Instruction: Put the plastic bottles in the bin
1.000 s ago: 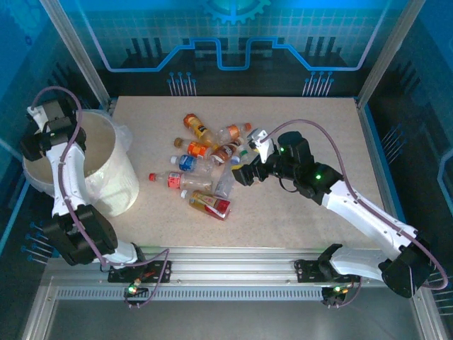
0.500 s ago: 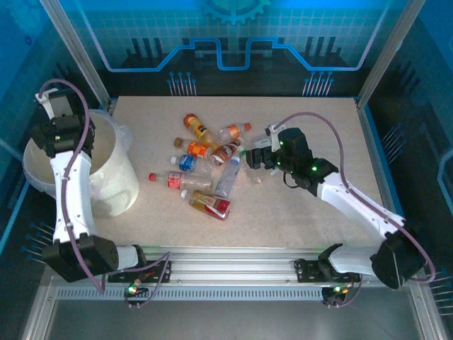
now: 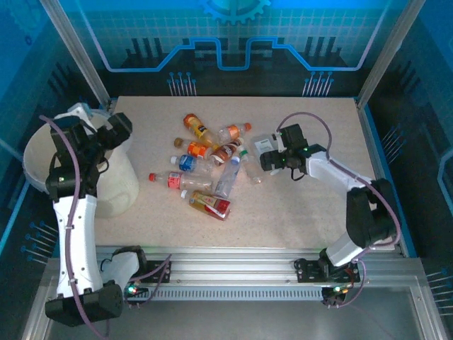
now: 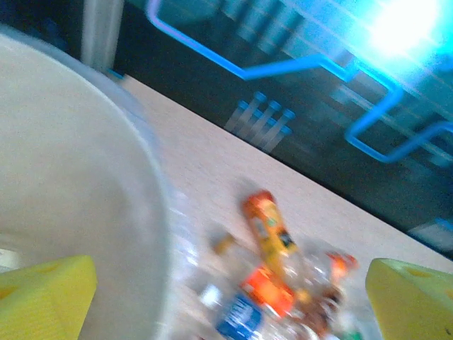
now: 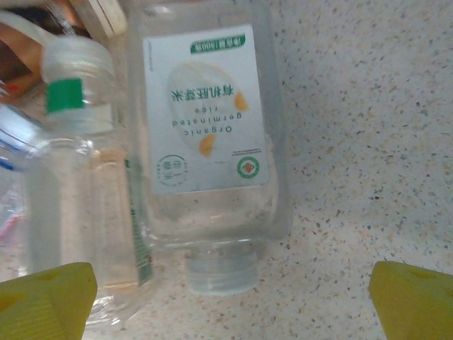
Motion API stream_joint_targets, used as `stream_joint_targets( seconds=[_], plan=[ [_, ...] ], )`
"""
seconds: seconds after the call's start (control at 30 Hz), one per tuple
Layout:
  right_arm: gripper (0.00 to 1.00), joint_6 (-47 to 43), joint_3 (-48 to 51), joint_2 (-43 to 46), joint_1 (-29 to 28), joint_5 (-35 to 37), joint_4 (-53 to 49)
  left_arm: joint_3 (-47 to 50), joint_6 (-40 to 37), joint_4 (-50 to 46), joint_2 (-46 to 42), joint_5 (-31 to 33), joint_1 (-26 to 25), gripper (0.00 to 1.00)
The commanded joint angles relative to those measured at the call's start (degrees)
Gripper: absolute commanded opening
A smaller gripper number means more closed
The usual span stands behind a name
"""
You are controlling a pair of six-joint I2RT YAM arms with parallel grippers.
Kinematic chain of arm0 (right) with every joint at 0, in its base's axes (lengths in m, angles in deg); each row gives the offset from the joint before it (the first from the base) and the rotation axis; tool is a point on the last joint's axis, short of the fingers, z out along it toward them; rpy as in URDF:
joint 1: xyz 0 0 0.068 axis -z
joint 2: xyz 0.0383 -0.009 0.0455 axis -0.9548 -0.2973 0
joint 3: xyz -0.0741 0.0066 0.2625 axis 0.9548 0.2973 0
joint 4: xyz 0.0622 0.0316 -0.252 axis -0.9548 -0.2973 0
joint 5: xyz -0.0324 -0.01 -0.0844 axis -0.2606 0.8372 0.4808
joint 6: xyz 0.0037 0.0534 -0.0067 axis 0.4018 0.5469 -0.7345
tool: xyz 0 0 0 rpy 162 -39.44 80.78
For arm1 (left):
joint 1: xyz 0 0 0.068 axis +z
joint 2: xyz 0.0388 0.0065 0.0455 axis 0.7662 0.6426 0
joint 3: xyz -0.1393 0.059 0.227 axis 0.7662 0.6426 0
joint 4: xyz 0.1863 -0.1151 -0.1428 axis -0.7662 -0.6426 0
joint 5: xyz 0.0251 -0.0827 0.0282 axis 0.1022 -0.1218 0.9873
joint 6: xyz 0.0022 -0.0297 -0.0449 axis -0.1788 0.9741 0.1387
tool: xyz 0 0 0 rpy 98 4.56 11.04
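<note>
Several plastic bottles lie in a loose pile mid-table: an orange one point(image 3: 197, 127), a red-labelled one point(image 3: 173, 179), a blue-labelled one point(image 3: 187, 162). A clear bottle with a white label point(image 3: 263, 144) lies at the pile's right edge. My right gripper point(image 3: 265, 160) hovers open just over it. In the right wrist view that bottle point(image 5: 205, 134) lies between the spread fingers point(image 5: 42, 294), cap toward me, untouched. The cream bin point(image 3: 120, 180) stands at the left. My left gripper point(image 3: 115, 130) is open and empty above its right rim point(image 4: 152, 184), facing the blurred pile point(image 4: 269, 230).
A second clear bottle with a green-banded cap point(image 5: 71, 92) lies against the white-labelled one on its left. Metal frame posts point(image 3: 79, 57) flank the table's far corners. Bare speckled tabletop point(image 3: 311, 212) stretches right of and in front of the pile.
The left gripper swung from the bin's far left side across to its right rim. The right gripper came down from above the pile's right edge to the white-labelled bottle, its arm folding in.
</note>
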Motion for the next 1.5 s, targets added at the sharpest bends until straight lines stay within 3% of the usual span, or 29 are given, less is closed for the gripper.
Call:
stream_joint_targets(
  seconds=[0.0, 0.27, 0.5, 0.73, 0.97, 1.23, 1.47],
  plan=[
    [1.0, -6.96, -4.76, -4.41, 0.17, -2.87, -4.93, 2.44, 5.52, 2.98, -2.47, -10.95, -1.18, 0.99],
    [0.97, -6.93, -11.42, -13.37, 0.17, 0.56, -7.06, 7.2, 6.36, 3.34, -7.37, -11.28, -1.36, 0.99],
    [0.94, -8.71, -16.98, -20.32, -0.99, -0.91, -11.12, 8.56, 6.72, 3.48, -7.16, -14.04, -1.51, 0.99],
    [0.95, -6.83, -18.7, -22.16, -1.21, -0.33, -14.27, 10.02, 9.14, 7.0, -7.01, -17.68, -2.5, 0.99],
    [0.83, -5.44, -16.93, -20.11, -1.26, 1.8, -12.41, 12.72, 11.93, 11.71, -7.58, -20.11, -4.32, 0.99],
    [0.71, -3.43, -8.07, -10.86, -1.93, 2.49, -5.54, 13.95, 14.37, 15.43, -6.14, -23.84, -8.49, 0.99],
    [0.66, -1.18, 1.04, -0.38, -4.7, 4.87, 2.27, 14.33, 18.33, 23.47, -1.17, -22.16, -18.68, 0.99]
  ],
)
